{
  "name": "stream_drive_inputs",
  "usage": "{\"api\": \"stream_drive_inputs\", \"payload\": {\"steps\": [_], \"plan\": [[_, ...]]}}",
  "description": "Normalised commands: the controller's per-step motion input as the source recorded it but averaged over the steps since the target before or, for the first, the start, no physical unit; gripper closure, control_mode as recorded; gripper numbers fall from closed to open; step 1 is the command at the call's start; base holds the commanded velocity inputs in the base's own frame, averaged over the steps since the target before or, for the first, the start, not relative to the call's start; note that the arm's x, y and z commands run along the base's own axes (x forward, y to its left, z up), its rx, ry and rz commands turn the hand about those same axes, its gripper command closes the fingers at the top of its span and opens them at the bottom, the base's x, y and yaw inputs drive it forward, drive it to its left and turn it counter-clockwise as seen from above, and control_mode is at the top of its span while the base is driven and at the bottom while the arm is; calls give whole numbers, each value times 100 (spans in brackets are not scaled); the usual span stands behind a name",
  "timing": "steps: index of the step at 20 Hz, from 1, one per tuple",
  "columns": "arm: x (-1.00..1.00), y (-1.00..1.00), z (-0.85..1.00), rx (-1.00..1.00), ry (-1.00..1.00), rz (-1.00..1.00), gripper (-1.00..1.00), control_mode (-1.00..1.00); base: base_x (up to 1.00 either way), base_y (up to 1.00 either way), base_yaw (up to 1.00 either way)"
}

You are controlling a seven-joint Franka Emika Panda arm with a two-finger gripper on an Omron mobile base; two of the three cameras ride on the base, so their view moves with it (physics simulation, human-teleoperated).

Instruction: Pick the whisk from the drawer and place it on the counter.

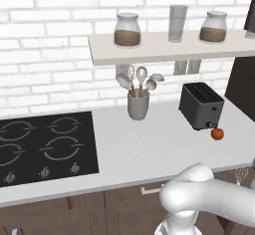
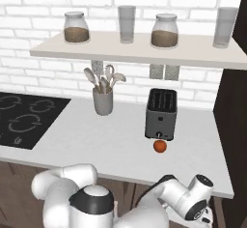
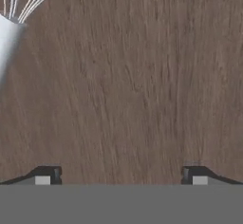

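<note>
Whisk [image 3: 10, 26] sits at the far left in the hand view, up in the top corner. Its pale handle runs down along the left edge, and its thin wires fan up and out past the top. So its long line goes up and down in that view, tipped a little. It lies on the brown wood floor of the drawer [image 3: 133, 85].

Going right, the wood is bare. The hand [image 3: 121, 175] is down at the bottom, in the middle, with its two dark tips far apart. It is spread wide and holds nothing. The whisk is off to the left of both tips, not between them.

My guess is the hand must slide left before it can close on the handle. The counter [image 1: 149, 149] waits above.
</note>
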Motion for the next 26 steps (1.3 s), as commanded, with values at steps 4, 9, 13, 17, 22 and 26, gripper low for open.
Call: {"api": "stream_drive_inputs", "payload": {"steps": [4,9,13,17,22,26], "plan": [[-32,-2,-64,0,3,-1,-100,-100,0,0,0],[-57,-19,-60,0,4,-3,-100,-100,0,0,0],[-92,-39,-43,0,12,-7,-100,-100,0,0,0],[-100,-60,-54,0,16,-9,-100,-100,0,0,0],[-100,-75,-29,6,15,-9,-100,-100,0,0,0],[-42,4,84,20,-11,-9,-100,-100,0,0,0]]}}
